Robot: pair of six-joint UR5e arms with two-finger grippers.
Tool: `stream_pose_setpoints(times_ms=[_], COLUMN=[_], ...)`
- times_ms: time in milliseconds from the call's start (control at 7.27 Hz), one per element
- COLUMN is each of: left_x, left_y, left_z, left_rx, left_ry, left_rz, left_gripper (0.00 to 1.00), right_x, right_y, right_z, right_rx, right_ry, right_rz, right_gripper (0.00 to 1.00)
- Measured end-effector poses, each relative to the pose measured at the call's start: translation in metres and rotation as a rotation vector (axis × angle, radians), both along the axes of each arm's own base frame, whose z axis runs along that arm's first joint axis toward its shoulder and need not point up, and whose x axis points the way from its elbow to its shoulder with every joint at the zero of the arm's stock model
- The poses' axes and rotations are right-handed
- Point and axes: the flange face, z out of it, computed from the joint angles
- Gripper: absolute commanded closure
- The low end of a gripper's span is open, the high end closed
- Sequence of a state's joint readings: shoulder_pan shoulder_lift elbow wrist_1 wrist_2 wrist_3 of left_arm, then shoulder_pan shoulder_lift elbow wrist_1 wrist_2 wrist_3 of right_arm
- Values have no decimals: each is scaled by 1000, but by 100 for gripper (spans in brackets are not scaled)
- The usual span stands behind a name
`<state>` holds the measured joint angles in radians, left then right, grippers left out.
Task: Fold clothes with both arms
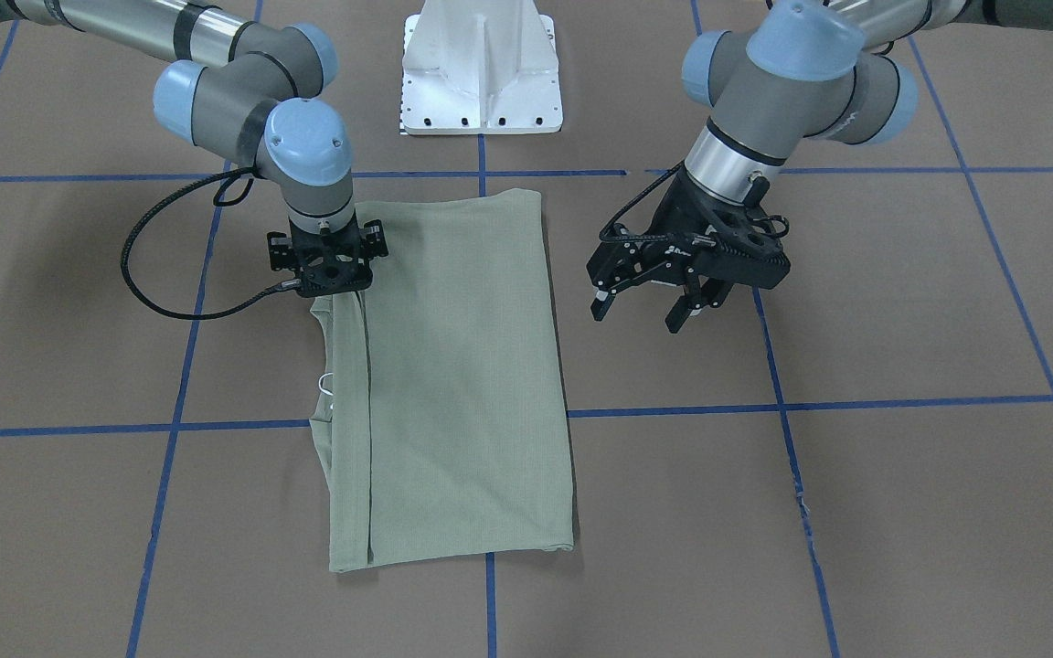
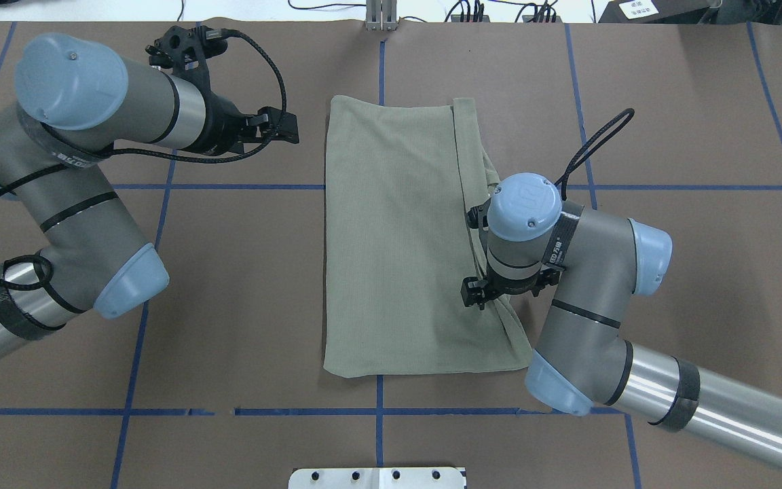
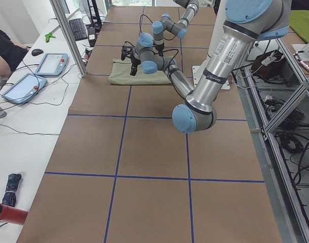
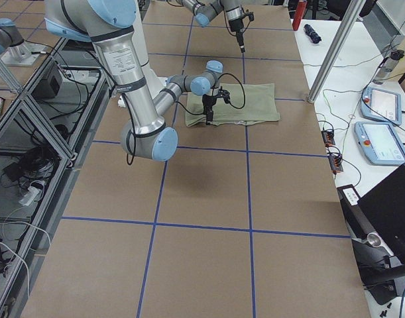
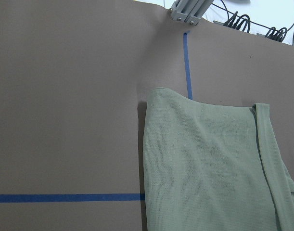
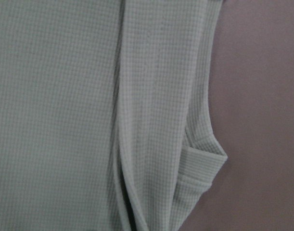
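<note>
The sage-green shirt (image 1: pixel 462 384) lies flat on the brown table (image 1: pixel 901 302), directly out in front of the white pedestal base (image 1: pixel 483 68) and near it. We see it folded into a long rectangle whose long sides run away from the base. On the side of the base where the right arm stands, a narrower folded strip (image 1: pixel 348 411) runs along the shirt's edge. A small white loop (image 1: pixel 324 382) pokes out beside that strip, about midway along it.

The right gripper (image 1: pixel 330 270) points straight down onto that strip, at the end of the shirt nearer the base. Its fingers are hidden under the wrist, and the wrist camera shows only cloth, so we cannot tell how far apart they are or whether they pinch the fabric.

The left gripper (image 1: pixel 638 313) hangs on the other side of the base, beside the shirt's plain long edge but apart from it. Its fingers (image 1: pixel 600 309) are spread wide, with nothing between them. Blue tape lines (image 1: pixel 673 411) cross the table out from the base.
</note>
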<state>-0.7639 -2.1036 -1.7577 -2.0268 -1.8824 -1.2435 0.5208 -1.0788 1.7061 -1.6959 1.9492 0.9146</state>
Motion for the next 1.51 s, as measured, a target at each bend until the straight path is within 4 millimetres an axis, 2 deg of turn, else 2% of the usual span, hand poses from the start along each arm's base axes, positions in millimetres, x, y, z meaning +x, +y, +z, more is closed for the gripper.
stream_pose_setpoints(times_ms=[550, 1100, 1237, 1375, 1512], left_x=[0, 1, 1, 1, 1], left_y=[1, 1, 1, 1, 1], left_z=[-3, -15, -16, -16, -15], left_rx=[4, 13, 15, 15, 14], left_ry=[6, 19, 21, 20, 19], left_rz=[3, 5, 5, 5, 6], left_gripper=[0, 0, 0, 0, 0], right_x=[20, 61, 73, 75, 64], right_y=[-16, -40, -49, -59, -66], right_z=[16, 38, 28, 13, -1], right_rx=[-15, -40, -48, -51, -44], right_ry=[19, 34, 8, -20, -36], right_rz=[35, 96, 111, 117, 110], right_gripper=[0, 0, 0, 0, 0])
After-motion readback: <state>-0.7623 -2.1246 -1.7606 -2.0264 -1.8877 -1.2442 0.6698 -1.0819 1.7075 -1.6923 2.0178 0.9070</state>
